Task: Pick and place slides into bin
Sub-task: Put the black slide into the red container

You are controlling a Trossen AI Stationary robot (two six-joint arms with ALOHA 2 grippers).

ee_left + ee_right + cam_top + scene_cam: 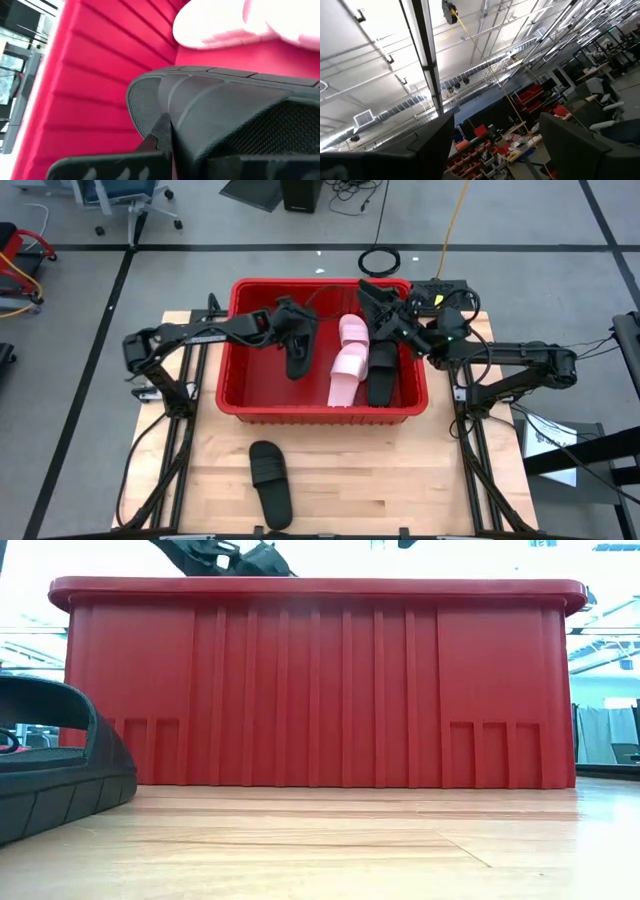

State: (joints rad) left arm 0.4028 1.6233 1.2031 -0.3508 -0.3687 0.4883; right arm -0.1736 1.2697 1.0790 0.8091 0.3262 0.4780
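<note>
A: What is seen from above?

B: The left arm is stretched from the table's left edge over the red bin (235, 395), its wrist bent down inside. The left gripper (297, 352) is closed on a black slide (298, 362), held steeply over the bin's left half. Two pink slides (348, 365) and another black slide (384, 375) lie in the bin's right half. The right arm is folded in from the right, with the right gripper (375, 298) raised above the bin's far right corner. One more black slide (270, 482) lies on the table in front of the bin.

A: And at table height?

B: The bin's ribbed front wall (320, 680) fills the picture; the slide on the table (55, 765) is seen at the left, apart from it.

A: The left wrist camera?

B: The gripped slide (225, 120) is pressed against a finger (160, 135), red wall behind it and a pink slide (225, 25) beyond.

A: The right wrist camera?

B: Its fingers (570, 145) are spread wide with nothing between them, pointed at the ceiling.
</note>
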